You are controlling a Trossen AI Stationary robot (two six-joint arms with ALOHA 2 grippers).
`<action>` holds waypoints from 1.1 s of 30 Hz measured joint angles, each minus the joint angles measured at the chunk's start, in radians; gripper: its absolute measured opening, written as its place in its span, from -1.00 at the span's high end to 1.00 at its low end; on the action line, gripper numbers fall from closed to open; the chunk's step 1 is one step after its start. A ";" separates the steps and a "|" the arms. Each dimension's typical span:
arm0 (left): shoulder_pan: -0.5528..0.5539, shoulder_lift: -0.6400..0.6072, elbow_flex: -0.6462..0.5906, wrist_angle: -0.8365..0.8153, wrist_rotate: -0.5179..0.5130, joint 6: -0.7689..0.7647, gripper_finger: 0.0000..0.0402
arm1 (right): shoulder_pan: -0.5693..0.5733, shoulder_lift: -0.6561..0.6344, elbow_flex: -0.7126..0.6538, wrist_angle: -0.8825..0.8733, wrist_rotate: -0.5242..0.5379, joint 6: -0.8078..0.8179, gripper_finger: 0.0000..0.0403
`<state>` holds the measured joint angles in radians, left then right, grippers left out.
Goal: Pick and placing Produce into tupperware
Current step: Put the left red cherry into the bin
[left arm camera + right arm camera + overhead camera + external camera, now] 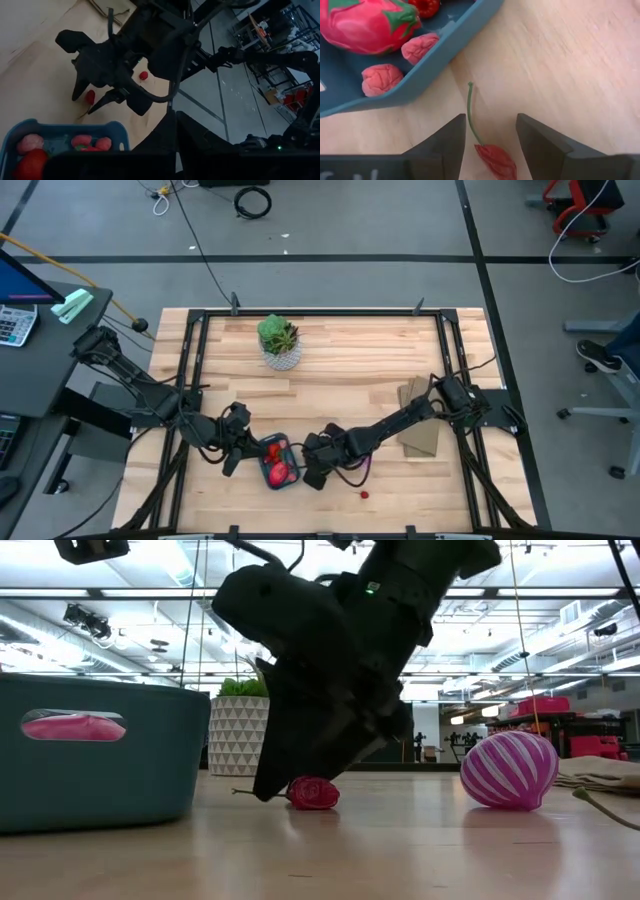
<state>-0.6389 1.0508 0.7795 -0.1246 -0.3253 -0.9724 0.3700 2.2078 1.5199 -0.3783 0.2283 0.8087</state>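
My right tool is down at the bench, low in the middle of the high view, just to the right of the blue tray. Its 2 dark fingers stand apart with a clear gap, and they have hold of nothing. Between them lies a small red piece with a long green stem, flat on the wood; the stem runs up toward the tray's wall. I cannot tell whether either finger touches the piece. In the low view the same piece sits on the wood just under my right tool, at centre frame.

My left tool rests by the tray's left side in the high view, with its fingers closed together and nothing between them that I can see.

The tray holds a large pink-red oval piece with green leaves, 2 small wrinkled pink pieces and a small dark red one at the top edge of my right wrist view.

The purple ribbed ball stands on the bench at the right of the low view, apart from the tray. 1 more tiny red piece lies alone on the wood, lower right of my right tool in the high view.

A green plant in a white pot stands at the upper middle of the bench
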 joint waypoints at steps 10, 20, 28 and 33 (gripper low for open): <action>0.036 0.000 0.000 0.000 0.000 0.000 0.93 | 0.014 -0.002 -0.053 0.095 0.022 -0.002 0.09; 0.037 0.000 0.000 0.000 0.000 0.000 0.91 | 0.025 0.002 -0.058 0.094 0.055 0.033 0.44; 0.037 0.000 0.000 0.000 0.000 -0.001 0.91 | 0.023 0.004 -0.058 0.096 0.053 0.052 0.76; 0.037 0.000 0.000 0.000 0.000 -0.002 0.96 | 0.024 0.005 -0.058 0.101 0.061 0.135 0.95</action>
<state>-0.6022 1.0512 0.7795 -0.1249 -0.3256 -0.9749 0.3939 2.2124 1.4620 -0.2775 0.2893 0.9441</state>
